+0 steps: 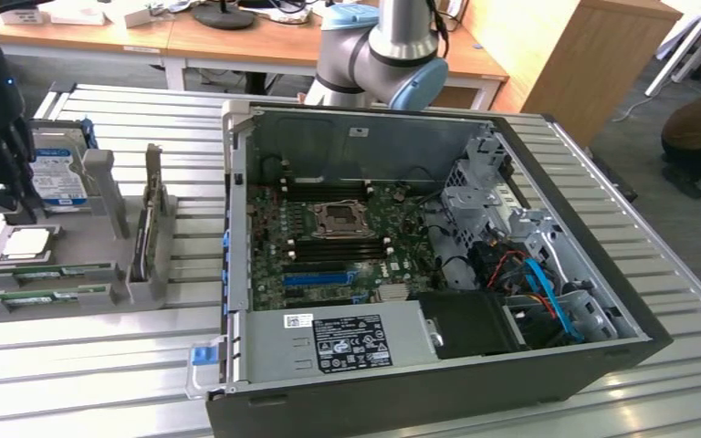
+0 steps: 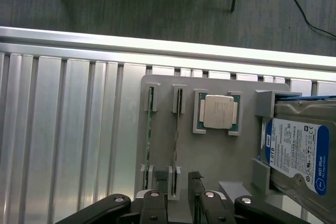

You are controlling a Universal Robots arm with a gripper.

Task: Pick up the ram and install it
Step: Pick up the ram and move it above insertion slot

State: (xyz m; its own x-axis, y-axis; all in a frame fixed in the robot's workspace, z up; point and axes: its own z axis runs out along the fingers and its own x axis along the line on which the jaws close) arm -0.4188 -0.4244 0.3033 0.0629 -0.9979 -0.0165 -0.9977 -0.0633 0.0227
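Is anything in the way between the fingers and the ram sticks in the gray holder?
Nothing visible does. The open gripper hangs above the gray holder, lined up over the ram stick nearest the processor, and no cable or part lies between them.

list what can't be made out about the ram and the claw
wrist view: ram sticks edge-on, chips and label hidden
exterior view: claw dark against the hard drive, height over tray unclear
exterior view: memory slots too small to tell if empty
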